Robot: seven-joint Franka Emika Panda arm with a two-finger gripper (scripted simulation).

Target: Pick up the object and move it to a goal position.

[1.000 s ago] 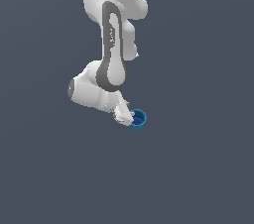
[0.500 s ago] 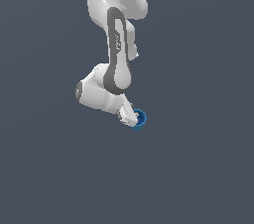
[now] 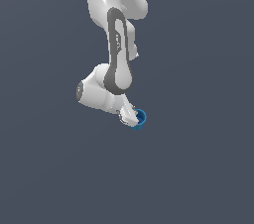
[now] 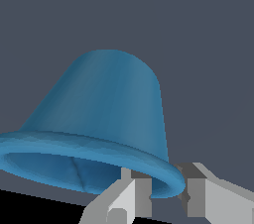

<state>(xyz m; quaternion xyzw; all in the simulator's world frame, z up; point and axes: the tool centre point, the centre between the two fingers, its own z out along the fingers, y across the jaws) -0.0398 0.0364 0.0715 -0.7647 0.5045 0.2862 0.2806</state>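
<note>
The object is a small bright blue cup (image 3: 140,118) with a flared rim and a darker hollow inside. In the exterior view it hangs at the tip of my white gripper (image 3: 130,115), just to the exterior view's right of the wrist. The wrist view shows the cup (image 4: 104,109) large and tilted, its mouth turned toward the camera. My gripper (image 4: 163,193) is shut on the cup's rim, with one grey finger (image 4: 136,196) inside the rim and the other finger (image 4: 201,193) outside it. I cannot tell whether the cup touches the ground.
A plain dark grey surface (image 3: 198,168) shows in both views. My white arm (image 3: 116,54) reaches down from the top of the exterior view.
The wrist and forearm have shifted slightly to the exterior view's right. The cup stays in the gripper at nearly the same spot.
</note>
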